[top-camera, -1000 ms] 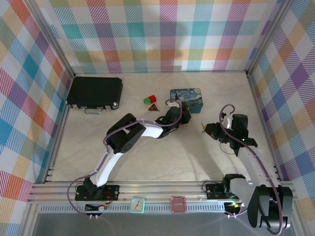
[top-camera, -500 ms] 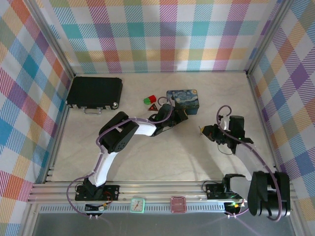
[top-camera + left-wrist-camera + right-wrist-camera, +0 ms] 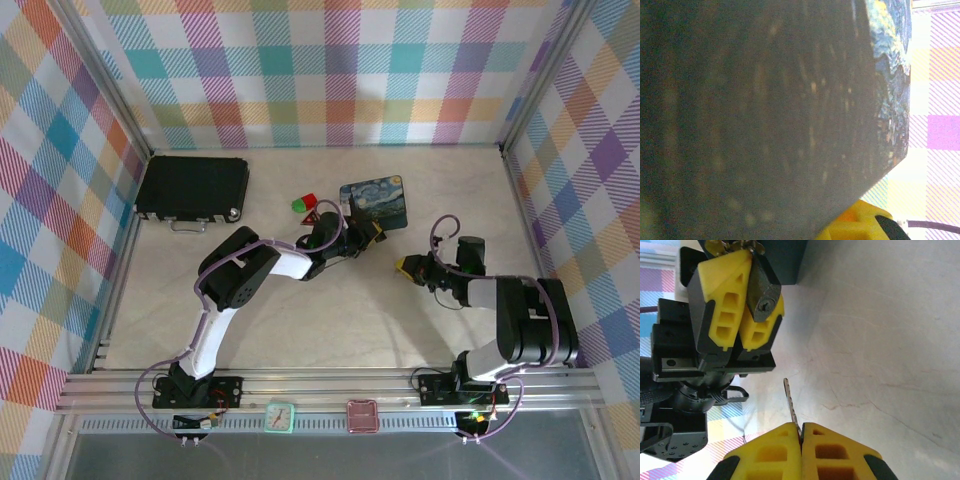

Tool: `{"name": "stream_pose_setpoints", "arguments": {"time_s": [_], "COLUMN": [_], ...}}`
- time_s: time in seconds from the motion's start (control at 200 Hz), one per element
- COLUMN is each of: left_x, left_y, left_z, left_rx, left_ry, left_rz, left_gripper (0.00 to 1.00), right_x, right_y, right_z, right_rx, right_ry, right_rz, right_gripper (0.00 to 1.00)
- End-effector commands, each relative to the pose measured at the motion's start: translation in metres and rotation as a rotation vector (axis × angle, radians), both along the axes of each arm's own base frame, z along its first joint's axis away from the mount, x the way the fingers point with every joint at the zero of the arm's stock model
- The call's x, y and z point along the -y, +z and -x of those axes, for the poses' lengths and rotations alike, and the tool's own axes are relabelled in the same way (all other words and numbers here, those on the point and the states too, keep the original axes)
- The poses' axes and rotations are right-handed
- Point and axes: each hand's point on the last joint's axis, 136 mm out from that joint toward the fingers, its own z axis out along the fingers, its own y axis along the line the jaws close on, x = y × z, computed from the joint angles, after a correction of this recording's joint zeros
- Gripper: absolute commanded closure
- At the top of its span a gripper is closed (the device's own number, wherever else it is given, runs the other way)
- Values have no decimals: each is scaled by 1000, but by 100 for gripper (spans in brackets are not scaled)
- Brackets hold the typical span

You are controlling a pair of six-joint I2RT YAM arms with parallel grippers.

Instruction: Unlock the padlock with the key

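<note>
In the right wrist view my left gripper stands shut on the padlock, a small dark body pinched between its yellow fingers with the keyhole turned toward me. My right gripper is shut on the key; its thin toothed shaft sticks out toward the padlock with a clear gap between them. Seen from above, the left gripper sits at the near edge of the blue painted tin, and the right gripper is a little to its right and nearer. The padlock's shackle is hidden.
A black case lies at the back left. Small red and green blocks sit left of the tin, beside the left arm's wrist. The tin's dark side looms very close in the left wrist view. Checked walls enclose the table.
My right gripper has swung left with the key, closing on the left gripper. The left gripper has risen slightly and turned, and the tin has turned and slid a little.
</note>
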Motion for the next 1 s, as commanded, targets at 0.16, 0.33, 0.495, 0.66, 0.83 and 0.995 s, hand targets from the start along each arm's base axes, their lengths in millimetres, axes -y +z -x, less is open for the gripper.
{"name": "stream_pose_setpoints", "arguments": {"time_s": [0.16, 0.33, 0.495, 0.66, 0.83, 0.995], "left_x": [5, 6, 5, 7, 7, 10], "left_y": [27, 26, 24, 24, 23, 27], "left_z": [3, 4, 6, 7, 8, 6], "left_rx": [7, 3, 7, 12, 13, 26], "left_ry": [-24, -29, -28, -28, -25, -28], "left_rz": [127, 125, 98, 82, 79, 100], "left_gripper": [100, 100, 100, 100, 100, 100], "right_x": [-6, -8, -11, -11, -13, -21], "right_y": [20, 18, 20, 21, 13, 8], "right_z": [-19, -25, -29, -36, -39, -40], "right_rx": [139, 141, 156, 158, 136, 128], "right_ry": [46, 53, 62, 58, 74, 108], "right_rz": [-86, -106, -99, -99, -128, -136], "right_gripper": [100, 100, 100, 100, 100, 100]}}
